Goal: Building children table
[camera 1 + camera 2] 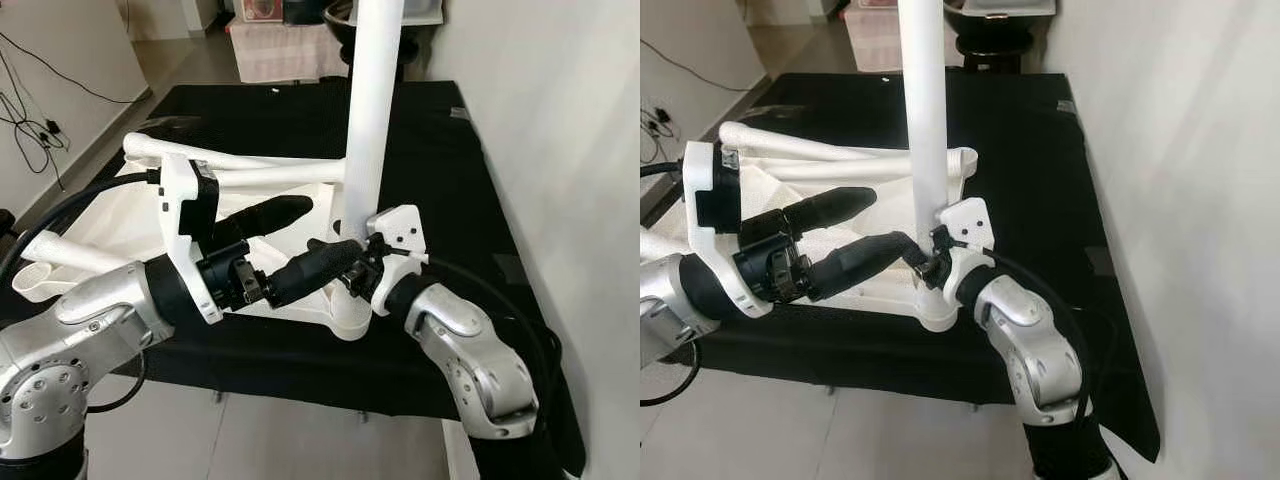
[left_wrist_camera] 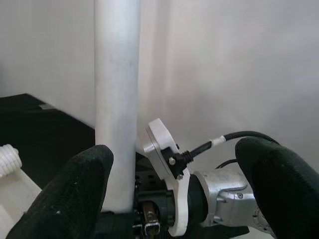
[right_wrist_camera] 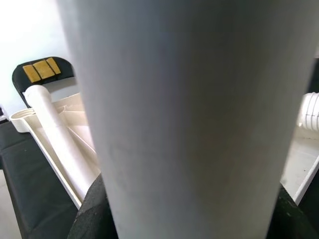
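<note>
The two head views look forward and down from above the robot's arms onto a black-covered table [image 1: 440, 150] beside a pale wall, both taking in the upturned white tabletop [image 1: 290, 290] and its upright white leg [image 1: 372, 110], the right eye's picture set a little to one side of the left's. The left wrist camera looks along its fingers [image 2: 70, 199], close by, toward the same leg [image 2: 117, 99] and the right arm's wrist against the wall. The right wrist camera sits very near the leg [image 3: 189, 114], with the tabletop's edge behind.

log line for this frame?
stage: leg fitting | right pincer: shut on table leg | left pincer: open, beside leg | tabletop: upside down
</note>
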Controlling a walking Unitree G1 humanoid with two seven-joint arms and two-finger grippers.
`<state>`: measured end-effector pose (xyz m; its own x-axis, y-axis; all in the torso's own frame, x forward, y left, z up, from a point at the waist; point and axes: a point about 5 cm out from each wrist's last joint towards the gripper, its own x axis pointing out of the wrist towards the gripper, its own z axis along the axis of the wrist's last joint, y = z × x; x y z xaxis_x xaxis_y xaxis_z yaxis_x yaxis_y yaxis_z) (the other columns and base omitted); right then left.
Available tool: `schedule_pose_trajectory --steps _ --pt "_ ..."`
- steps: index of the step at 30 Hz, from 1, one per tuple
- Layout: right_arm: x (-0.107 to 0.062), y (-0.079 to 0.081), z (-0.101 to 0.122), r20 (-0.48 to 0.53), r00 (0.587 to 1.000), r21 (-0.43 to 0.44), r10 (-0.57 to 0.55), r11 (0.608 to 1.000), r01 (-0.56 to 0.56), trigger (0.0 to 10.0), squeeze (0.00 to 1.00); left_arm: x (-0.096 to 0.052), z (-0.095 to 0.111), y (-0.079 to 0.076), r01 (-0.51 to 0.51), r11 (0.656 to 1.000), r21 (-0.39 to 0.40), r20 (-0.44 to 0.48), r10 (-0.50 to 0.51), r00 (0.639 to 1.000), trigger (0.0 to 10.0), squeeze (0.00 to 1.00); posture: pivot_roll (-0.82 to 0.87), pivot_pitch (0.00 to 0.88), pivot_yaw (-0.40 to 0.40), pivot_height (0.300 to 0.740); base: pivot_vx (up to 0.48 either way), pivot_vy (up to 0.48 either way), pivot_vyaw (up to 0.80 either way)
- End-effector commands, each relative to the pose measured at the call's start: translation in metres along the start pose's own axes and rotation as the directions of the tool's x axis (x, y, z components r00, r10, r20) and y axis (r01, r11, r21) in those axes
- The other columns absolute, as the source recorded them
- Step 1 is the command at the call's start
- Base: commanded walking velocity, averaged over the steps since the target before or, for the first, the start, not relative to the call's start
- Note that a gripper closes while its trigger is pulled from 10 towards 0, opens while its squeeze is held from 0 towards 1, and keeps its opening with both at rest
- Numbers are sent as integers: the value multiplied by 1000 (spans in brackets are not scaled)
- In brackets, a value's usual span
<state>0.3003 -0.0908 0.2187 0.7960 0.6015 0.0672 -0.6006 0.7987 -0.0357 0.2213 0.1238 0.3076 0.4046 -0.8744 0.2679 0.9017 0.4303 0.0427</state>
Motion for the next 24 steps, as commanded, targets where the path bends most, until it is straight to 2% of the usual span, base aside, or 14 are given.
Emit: schedule_pose_trajectory --steps 1,5,7,8,9,11,13,18,20,21,22,23,24 --pt "2 8 -14 -48 998 121 47 992 -41 10000 0 -2 6 4 -27 999 31 1 27 1000 10000 0 26 161 38 740 0 0 0" --pt "2 9 -13 -47 997 127 57 991 -50 10000 0 0 7 7 -42 999 32 8 42 999 10000 0 25 162 38 740 0 0 0" --pt "-1 15 -13 -38 995 134 90 987 -84 10000 0 9 10 17 -84 996 43 31 83 996 10000 0 22 160 40 740 0 0 0" --pt "-1 15 -13 -38 995 134 90 987 -84 10000 0 9 10 17 -84 996 43 31 83 996 10000 0 22 160 40 740 0 0 0" --pt "-2 20 -12 -29 992 136 119 984 -114 10000 0 19 13 25 -102 993 51 47 100 994 10000 0 22 159 41 740 0 0 0" --pt "-2 20 -12 -29 992 136 119 984 -114 10000 0 19 13 25 -102 993 51 47 100 994 10000 0 22 159 41 740 0 0 0" --pt "-1 25 -10 -15 989 137 148 980 -145 10000 0 33 12 31 -77 996 55 45 75 996 10000 0 20 154 43 740 0 0 0" --pt "-1 28 -7 -1 986 134 168 977 -166 10000 0 47 7 37 -42 998 43 28 41 999 10000 0 20 151 45 740 0 0 0" --pt "-1 28 -7 -1 986 134 168 977 -166 10000 0 47 7 37 -42 998 43 28 41 999 10000 0 20 151 45 740 0 0 0" --pt "-1 30 -6 5 984 131 178 975 -178 10000 0 54 5 40 -24 999 27 27 23 999 10000 0 18 150 50 740 0 0 0" --pt "-1 30 -6 5 984 131 178 975 -178 10000 0 54 5 40 -24 999 27 27 23 999 10000 0 18 150 50 740 0 0 0" --pt "-1 33 -6 12 980 124 198 972 -198 10000 0 62 3 41 1 1000 15 20 -1 1000 10000 0 18 150 54 740 0 0 0" --pt "-1 33 -6 12 980 124 198 972 -198 10000 0 62 3 41 1 1000 15 20 -1 1000 10000 0 18 150 54 740 0 0 0"
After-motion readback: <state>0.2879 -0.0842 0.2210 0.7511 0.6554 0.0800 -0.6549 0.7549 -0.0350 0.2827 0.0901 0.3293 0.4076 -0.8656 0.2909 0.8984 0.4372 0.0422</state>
